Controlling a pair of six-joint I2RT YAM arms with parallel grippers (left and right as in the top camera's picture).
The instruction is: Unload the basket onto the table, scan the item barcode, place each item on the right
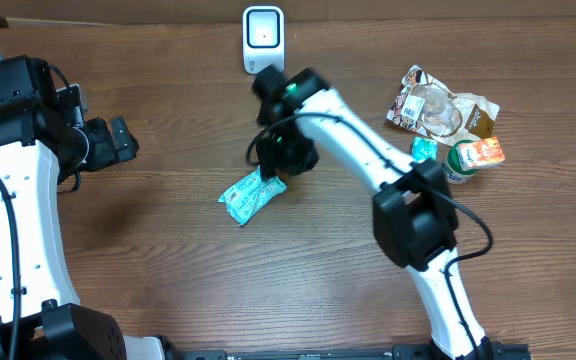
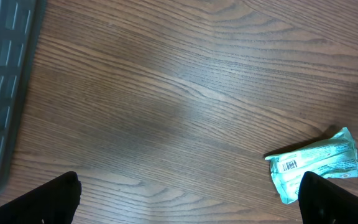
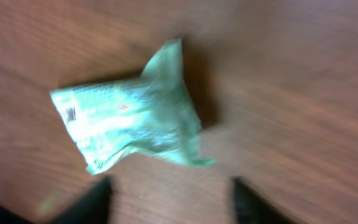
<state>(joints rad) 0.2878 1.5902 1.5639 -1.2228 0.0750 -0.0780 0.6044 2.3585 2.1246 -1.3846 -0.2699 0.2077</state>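
Since the right gripper [image 3: 174, 198] sits with jaws apart and nothing between them, the mint-green packet [image 3: 129, 124] is not gripped: it lies loose on the table [image 1: 168, 290], just past the fingertips. The wrist view is blurred, so I can't tell whether a finger touches its edge.

From the scanner [image 1: 263, 38], the packet is a fair way out towards the robot, nearly straight in front. The right gripper hangs over the packet's scanner-side end, between the two.

The barcode [image 2: 289, 165] faces up on the end away from the scanner. My read is that it gets no reading as it lies; it wants a regrip and a tilt towards the scanner window.

The left gripper [image 2: 188, 202] is wide open and empty, well off to the scanner's left and clear of the work, probably parked.

A grey slatted bin [image 2: 5, 74] sits furthest left of the scanner; contents not visible. A loose heap of other items [image 1: 448, 125] lies right of the scanner, not in any container.
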